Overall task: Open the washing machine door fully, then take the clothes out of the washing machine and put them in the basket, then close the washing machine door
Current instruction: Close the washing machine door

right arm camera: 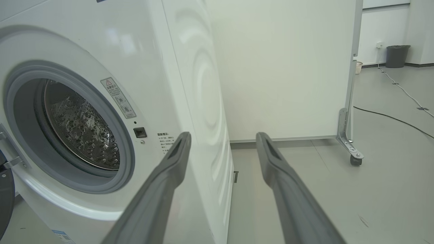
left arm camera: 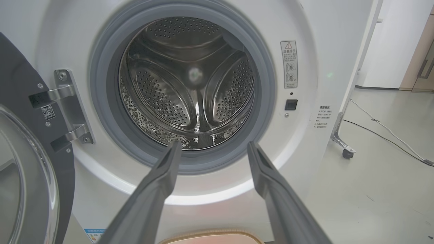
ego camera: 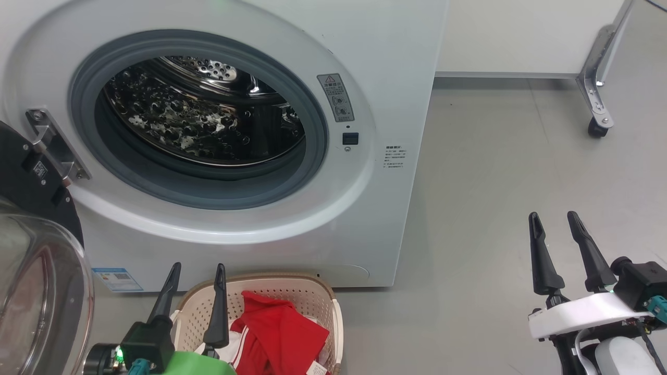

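Left gripper [ego camera: 198, 266], right gripper [ego camera: 552, 214] spread wide, empty; round black-rimmed glass door [ego camera: 36, 271] likely stiff, slick; push rim, don't pinch.

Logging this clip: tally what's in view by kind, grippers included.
washing machine: 1
washing machine door, open: 1
basket: 1
heap of red clothes: 1
grippers: 2, left gripper and right gripper, both open
Total: 6

You saw a white washing machine [ego camera: 396, 78] with a grey rubber ring [ego camera: 316, 156] and a steel drum [ego camera: 182, 120] dotted with holes. Its door [ego camera: 26, 192] was black-rimmed. The basket [ego camera: 312, 302] was cream, brown-rimmed; the clothes [ego camera: 281, 333] red with white stripes.
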Tool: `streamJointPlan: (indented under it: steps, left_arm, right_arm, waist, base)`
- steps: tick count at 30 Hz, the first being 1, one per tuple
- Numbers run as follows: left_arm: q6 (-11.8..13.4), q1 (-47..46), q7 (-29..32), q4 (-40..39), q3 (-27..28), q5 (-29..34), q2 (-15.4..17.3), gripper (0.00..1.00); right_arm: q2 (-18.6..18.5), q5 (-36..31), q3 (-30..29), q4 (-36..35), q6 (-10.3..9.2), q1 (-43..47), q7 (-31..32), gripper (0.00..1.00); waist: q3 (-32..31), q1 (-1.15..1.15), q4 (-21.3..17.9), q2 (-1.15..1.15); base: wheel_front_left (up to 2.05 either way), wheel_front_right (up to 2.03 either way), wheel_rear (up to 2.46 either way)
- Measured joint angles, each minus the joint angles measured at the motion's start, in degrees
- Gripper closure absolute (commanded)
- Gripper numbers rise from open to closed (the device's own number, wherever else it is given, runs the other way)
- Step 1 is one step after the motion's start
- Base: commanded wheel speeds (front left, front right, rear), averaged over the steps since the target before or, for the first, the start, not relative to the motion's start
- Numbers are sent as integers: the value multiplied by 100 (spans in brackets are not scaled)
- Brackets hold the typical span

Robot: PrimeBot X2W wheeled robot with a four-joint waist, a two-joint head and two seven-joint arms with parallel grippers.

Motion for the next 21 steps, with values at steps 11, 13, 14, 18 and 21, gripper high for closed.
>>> streamJointPlan:
  steps: [11,13,14,18,21]
  left_arm:
    - [24,81,0,-58,-1,45,2,0]
    - [24,86,0,-59,0,45,3,0]
    - [25,86,0,-62,0,45,3,0]
    - [25,86,0,-83,2,45,3,0]
    - [25,87,0,-96,2,51,3,0]
  right_arm:
    - [2,0,-8,0,0,1,0,0]
    - [2,0,-7,0,0,1,0,0]
    - [2,0,-7,0,0,1,0,0]
    - [2,0,-2,0,0,1,0,0]
    - [7,0,16,0,0,1,0,0]
  waist:
    - [19,0,-7,0]
    - [18,0,-10,0]
    - [17,0,-12,0]
    - [9,0,-19,0]
    - [0,0,-28,0]
  base:
    - [0,0,0]
    - [0,0,0]
    - [0,0,0]
    - [0,0,0]
    - [0,0,0]
